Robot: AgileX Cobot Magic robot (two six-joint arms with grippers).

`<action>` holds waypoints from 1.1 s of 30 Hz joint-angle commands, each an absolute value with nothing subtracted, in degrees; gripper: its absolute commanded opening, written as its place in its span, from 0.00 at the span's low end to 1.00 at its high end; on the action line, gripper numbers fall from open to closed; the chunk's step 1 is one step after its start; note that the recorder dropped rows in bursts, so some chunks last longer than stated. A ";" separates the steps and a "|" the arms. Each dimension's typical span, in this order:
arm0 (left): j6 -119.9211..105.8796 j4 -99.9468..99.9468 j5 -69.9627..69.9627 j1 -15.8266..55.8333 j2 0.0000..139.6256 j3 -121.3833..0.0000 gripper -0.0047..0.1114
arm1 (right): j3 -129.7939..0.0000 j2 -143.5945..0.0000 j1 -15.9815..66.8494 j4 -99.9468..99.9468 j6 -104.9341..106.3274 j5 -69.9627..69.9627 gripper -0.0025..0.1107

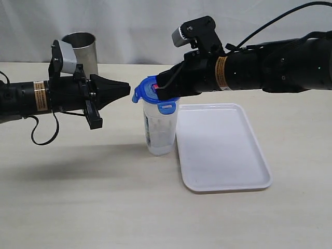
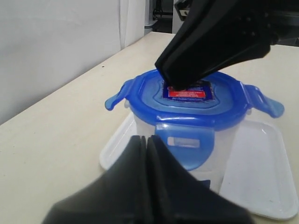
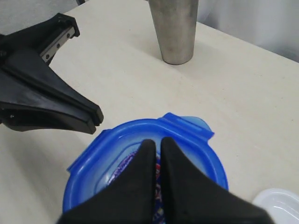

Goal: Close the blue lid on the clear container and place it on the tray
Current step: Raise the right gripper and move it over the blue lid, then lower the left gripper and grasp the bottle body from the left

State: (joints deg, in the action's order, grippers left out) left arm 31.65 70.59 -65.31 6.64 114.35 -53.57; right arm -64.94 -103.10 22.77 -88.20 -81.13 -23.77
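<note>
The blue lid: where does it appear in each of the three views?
Exterior view: the blue lid sits on the clear container, mid-picture, beside the tray.
Left wrist view: the lid fills the middle, under the right gripper's tip.
Right wrist view: the lid lies partly hidden beneath the right gripper.
Shared landmark: the right gripper's tip over the lid.

I see steel cup (image 1: 82, 45) upright, open mouth up, near bench (image 1: 93, 207) far edge, toward its left corner. Bench pale beige. White curtain (image 1: 155, 23) behind far edge.
</note>
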 commanded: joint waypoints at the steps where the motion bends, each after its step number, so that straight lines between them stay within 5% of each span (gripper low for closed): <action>1: 31.96 70.25 -65.04 6.39 113.84 -53.37 0.04 | -64.57 -104.67 22.80 -90.03 -81.46 -22.30 0.06; 17: 29.30 68.47 -58.41 6.24 114.17 -51.50 0.04 | -64.56 -104.47 22.80 -99.95 -89.75 -24.10 0.06; 22: 18.02 65.27 -68.05 5.89 120.42 -47.64 0.04 | -64.56 -104.47 22.80 -99.95 -89.75 -24.10 0.06; 25: 16.30 65.52 -69.96 5.89 123.69 -47.64 0.24 | -64.56 -104.47 22.80 -99.95 -89.75 -24.10 0.06; 29: 10.26 61.64 -69.96 8.11 126.02 -47.64 0.80 | -64.56 -104.47 22.80 -99.95 -89.75 -24.10 0.06; 33: 10.15 56.31 -67.00 13.36 126.43 -49.00 0.90 | -64.56 -104.47 22.80 -99.95 -89.75 -24.10 0.06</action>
State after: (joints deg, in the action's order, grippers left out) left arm 9.77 58.17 -68.50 10.27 126.32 -48.05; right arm -65.81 -102.98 22.77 -96.51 -89.48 -24.44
